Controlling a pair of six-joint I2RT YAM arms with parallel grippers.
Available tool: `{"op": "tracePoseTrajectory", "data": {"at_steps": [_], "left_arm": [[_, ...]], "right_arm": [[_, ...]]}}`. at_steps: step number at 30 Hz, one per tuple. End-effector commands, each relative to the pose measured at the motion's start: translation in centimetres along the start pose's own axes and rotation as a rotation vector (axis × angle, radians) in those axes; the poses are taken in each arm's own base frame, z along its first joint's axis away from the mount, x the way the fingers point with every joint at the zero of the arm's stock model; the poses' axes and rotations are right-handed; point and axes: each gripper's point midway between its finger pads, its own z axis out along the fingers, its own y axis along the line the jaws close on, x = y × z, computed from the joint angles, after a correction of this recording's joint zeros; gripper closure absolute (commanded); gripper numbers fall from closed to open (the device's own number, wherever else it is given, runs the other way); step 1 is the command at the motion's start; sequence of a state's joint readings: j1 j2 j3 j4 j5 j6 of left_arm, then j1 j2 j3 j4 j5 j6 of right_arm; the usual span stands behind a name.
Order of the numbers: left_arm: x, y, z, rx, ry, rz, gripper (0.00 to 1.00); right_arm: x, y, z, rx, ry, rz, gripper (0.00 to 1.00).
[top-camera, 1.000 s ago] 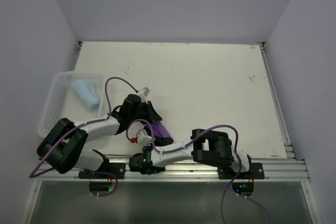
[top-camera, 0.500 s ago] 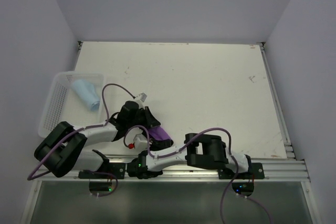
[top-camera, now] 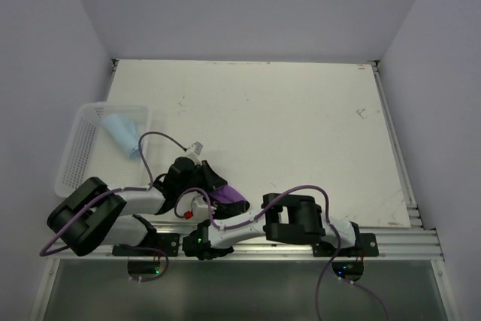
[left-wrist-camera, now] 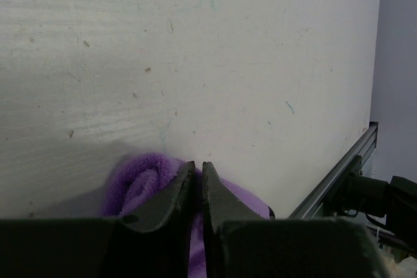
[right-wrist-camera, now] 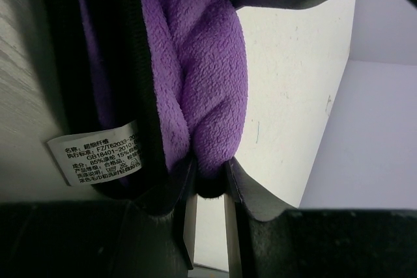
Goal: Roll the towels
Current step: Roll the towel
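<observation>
The dark towel, purple face out, lies bunched in a loose roll [top-camera: 231,199] close to the table's near edge. My left gripper [left-wrist-camera: 198,166] sits on top of that roll [left-wrist-camera: 140,180], its fingers nearly together with purple cloth in the slit. From the near side, my right gripper [right-wrist-camera: 210,172] is shut on a thick purple fold [right-wrist-camera: 202,63]. The towel's white tag [right-wrist-camera: 98,151] hangs beside that fold. In the top view both grippers crowd the towel, left [top-camera: 216,187] and right [top-camera: 210,208]. The light blue towel [top-camera: 124,133] lies rolled in the basket.
The white mesh basket [top-camera: 75,157] stands at the table's left edge. An aluminium rail [top-camera: 301,240] runs along the near edge just in front of the purple towel, also seen as the rail [left-wrist-camera: 332,180] in the left wrist view. Purple cables loop over both arms.
The left gripper has shifted toward the near edge of the table. The grips look unchanged.
</observation>
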State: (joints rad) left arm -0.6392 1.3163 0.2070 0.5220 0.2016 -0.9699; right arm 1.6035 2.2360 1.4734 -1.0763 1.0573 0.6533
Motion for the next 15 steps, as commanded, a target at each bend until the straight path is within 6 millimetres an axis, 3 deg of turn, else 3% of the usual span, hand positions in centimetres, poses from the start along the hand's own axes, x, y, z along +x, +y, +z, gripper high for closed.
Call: {"op": "tracePoseTrajectory", "data": {"at_steps": [1, 10, 15], "left_arm": [[3.3, 4.7, -0.6, -0.154, 0.059, -0.025, 0.86], [3.7, 6.3, -0.6, -0.208, 0.028, -0.052, 0.86], [3.6, 7.2, -1.0, -0.238, -0.01, -0.069, 0.89]], "right_arm": [[-0.9, 1.6, 0.2, -0.061, 0.017, 0.124, 0.9], [-1.1, 1.1, -0.2, -0.081, 0.006, 0.151, 0.84], [-1.0, 0.7, -0.7, -0.129, -0.007, 0.201, 0.66]]}}
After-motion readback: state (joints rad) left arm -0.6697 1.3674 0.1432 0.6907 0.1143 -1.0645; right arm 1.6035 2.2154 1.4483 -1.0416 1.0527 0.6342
